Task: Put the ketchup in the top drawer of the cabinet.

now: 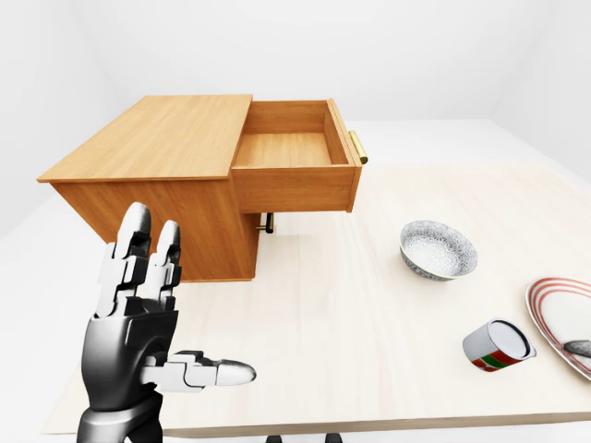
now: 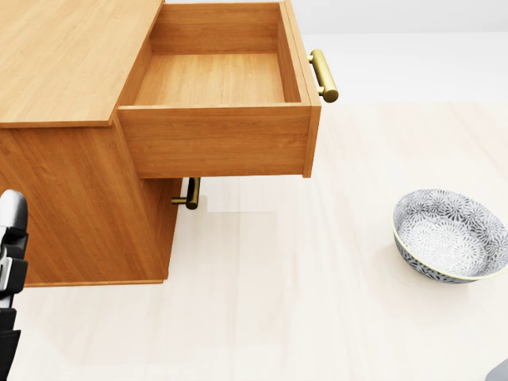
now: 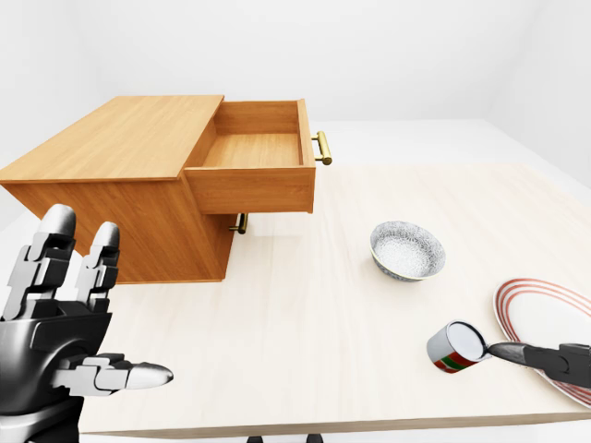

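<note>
The ketchup (image 3: 456, 347) lies on its side on the pale table (image 1: 351, 332) at the right, next to the plate; it shows a white round end and a red and green label. The wooden cabinet (image 1: 157, 175) stands at the upper left, its top drawer (image 1: 291, 157) pulled out and empty, with a brass handle (image 2: 324, 75). My left hand (image 1: 185, 305) is open, fingers spread, raised at the lower left, far from the ketchup. Of my right hand, only a dark finger (image 3: 545, 358) enters from the right edge, its tip at the ketchup's end.
A patterned grey bowl (image 1: 439, 249) sits on the table to the right of the cabinet. A red-rimmed plate (image 3: 545, 318) lies at the right edge. A lower drawer's brass handle (image 1: 268, 223) shows under the open drawer.
</note>
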